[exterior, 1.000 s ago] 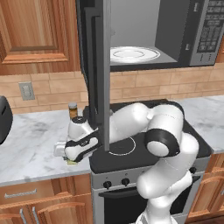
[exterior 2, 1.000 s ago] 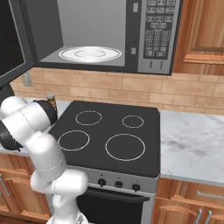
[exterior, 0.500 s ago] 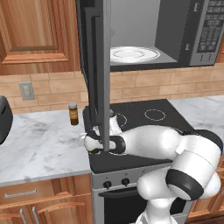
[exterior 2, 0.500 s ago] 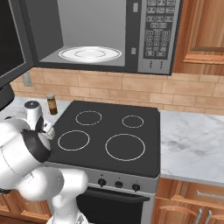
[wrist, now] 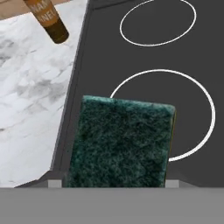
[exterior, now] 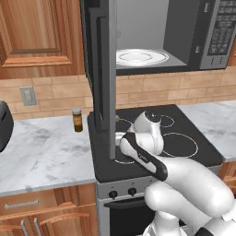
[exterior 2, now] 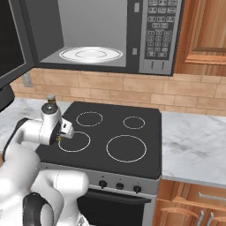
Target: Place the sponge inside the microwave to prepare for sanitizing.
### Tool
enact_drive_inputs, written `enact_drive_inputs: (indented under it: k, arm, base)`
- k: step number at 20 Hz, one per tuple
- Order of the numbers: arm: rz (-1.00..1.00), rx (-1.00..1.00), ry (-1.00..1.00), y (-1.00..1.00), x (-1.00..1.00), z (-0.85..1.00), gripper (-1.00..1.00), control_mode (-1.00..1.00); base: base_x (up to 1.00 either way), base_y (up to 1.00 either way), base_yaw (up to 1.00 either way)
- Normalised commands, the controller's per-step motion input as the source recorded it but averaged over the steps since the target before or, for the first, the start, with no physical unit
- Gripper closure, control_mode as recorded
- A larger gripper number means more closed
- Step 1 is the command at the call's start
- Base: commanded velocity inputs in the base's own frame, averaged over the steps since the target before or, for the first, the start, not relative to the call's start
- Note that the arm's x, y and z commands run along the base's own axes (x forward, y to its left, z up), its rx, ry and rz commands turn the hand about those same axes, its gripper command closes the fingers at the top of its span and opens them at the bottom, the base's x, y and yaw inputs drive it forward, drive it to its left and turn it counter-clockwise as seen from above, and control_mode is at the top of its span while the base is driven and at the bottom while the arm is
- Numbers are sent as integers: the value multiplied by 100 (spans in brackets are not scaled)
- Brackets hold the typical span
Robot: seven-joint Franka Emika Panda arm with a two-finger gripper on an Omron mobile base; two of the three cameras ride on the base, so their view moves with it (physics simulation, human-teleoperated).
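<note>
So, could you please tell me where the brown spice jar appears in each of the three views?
Left base view: spice jar left of centre, upright on the counter.
Right base view: spice jar at the left, its top poking up behind the white arm.
Hand view: spice jar top left, tilted.
Shared landmark: the black stovetop beside it.

Open microwave [exterior 2: 155, 39] cavity holds a plate [exterior 2: 90, 54]; door [exterior: 103, 78] overhangs stovetop [exterior 2: 110, 137].

Kitchen count: one of nearly everything.

One dark-green-topped yellow sponge [wrist: 122, 144], one grey steel microwave [exterior 2: 152, 39] holding one white round plate [exterior 2: 90, 54], one brown light-lidded jar [exterior: 77, 120], and four white rings on one black stovetop [exterior 2: 145, 152].
</note>
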Motion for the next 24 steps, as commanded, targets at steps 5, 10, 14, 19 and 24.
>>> enact_drive_inputs:
  k: [5, 10, 14, 19, 24]
  arm:
    - [0, -3, -11, -84, -17, 93, 100, -100]
    - [0, -10, 0, -72, -20, 100, 100, -100]
    - [0, -15, 0, -58, -18, 100, 100, -100]
    - [-1, -8, 0, -11, -33, 100, 100, -100]
    - [0, -1, -1, 0, -30, 99, 100, -100]
  base:
    - [0, 0, 0]
    - [0, 0, 0]
    - [0, 0, 0]
    - [0, 0, 0]
    - [0, 0, 0]
